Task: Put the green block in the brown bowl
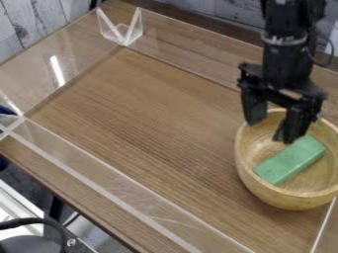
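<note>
Block: smooth green bar (290, 160), inside the bowl
Bowl: round, pale wood (248, 176)
Gripper: my blurred black jaws (280, 124) stand wide open, holding nothing

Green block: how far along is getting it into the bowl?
Done: the bright green rectangular block lies inside the round light-tan wooden bowl. In hand: nothing; the black robot hand is open above the bowl's far side. Left: apparently only moving clear.
</note>
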Available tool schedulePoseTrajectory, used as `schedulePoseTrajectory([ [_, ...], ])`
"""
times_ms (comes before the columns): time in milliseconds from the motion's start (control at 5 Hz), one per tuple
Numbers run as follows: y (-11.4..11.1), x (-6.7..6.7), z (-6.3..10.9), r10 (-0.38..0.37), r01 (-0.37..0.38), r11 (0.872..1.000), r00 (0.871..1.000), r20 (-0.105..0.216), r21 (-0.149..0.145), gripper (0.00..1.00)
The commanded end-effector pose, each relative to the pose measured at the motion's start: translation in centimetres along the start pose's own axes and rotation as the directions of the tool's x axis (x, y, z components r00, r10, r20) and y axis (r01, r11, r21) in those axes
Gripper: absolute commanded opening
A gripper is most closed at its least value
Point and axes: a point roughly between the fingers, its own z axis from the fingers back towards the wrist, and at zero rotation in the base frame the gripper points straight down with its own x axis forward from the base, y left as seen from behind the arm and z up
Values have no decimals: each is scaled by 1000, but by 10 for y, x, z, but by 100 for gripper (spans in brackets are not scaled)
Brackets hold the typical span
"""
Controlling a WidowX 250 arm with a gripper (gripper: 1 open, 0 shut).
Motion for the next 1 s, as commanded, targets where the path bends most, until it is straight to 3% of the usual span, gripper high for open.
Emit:
schedulePoseTrajectory([
  [0,3,7,49,-4,1,1000,992,126,25,100],
  [200,14,5,80,16,-24,998,987,163,52,100],
  [400,7,4,62,-7,0,999,990,140,47,0],
  [600,5,5,50,-20,15,999,993,115,47,0],
  [800,-1,-1,32,-41,39,999,997,70,35,0],
])
